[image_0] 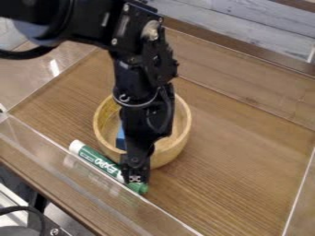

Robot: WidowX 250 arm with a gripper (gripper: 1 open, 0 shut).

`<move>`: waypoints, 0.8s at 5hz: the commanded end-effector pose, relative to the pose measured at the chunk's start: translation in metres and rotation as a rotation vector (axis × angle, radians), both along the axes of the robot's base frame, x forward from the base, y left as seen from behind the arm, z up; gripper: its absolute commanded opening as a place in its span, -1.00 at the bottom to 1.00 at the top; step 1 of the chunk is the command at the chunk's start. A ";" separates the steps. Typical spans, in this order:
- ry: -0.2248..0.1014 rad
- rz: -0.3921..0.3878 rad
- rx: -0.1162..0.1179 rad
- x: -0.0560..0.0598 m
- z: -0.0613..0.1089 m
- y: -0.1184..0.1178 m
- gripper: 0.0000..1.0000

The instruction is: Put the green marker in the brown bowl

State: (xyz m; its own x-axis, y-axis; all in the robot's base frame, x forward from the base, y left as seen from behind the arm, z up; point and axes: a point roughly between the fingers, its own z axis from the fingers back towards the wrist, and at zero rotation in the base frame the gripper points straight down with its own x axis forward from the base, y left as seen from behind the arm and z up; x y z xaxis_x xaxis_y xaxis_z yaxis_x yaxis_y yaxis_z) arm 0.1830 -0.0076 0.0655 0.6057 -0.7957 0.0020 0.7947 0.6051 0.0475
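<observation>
"EXPO" printed on the green marker [101,164]; no other legible text.

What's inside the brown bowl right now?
A bit of something blue shows inside the brown bowl, beside the arm. The arm covers much of the inside, so the rest is hidden. The green marker lies outside on the table.
</observation>
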 end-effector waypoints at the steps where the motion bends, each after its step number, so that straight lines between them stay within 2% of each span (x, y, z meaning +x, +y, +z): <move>1: -0.047 0.014 -0.006 0.011 0.008 0.002 1.00; 4: -0.060 0.029 -0.017 0.017 0.005 0.002 1.00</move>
